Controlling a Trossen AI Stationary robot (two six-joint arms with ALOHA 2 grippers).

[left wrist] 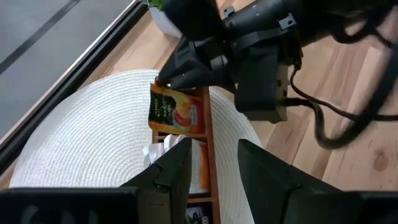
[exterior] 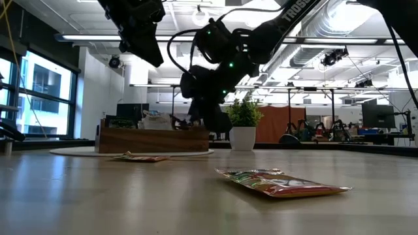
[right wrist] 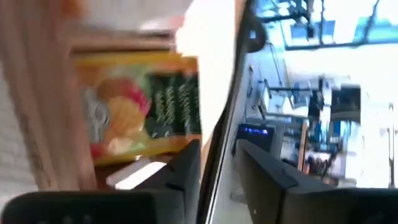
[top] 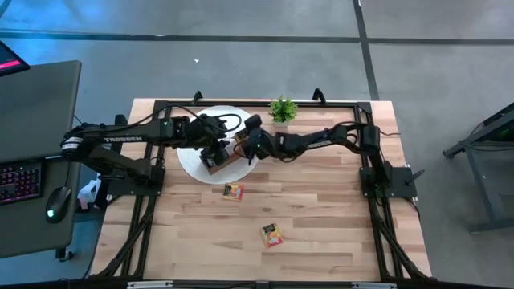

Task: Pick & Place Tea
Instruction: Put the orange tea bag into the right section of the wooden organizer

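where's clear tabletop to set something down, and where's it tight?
Free: the bare table along the near edge, and its right half between the plant and the two loose sachets. Tight: the white mat, where both grippers crowd the wooden box.

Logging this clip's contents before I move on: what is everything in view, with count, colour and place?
Flat tea sachets on bare table: two, orange-red-yellow; one nearer the mat, one toward the front edge.
Tea sachet at the box: one, orange-yellow with green, at the right gripper's tips.
Brown wooden compartment box: one, on the mat.
Round white woven mat: one, back left.
Small green potted plant: one, white pot, back centre.
Light wooden table: one.
Left gripper: open, above the box.
Right gripper: at the box.
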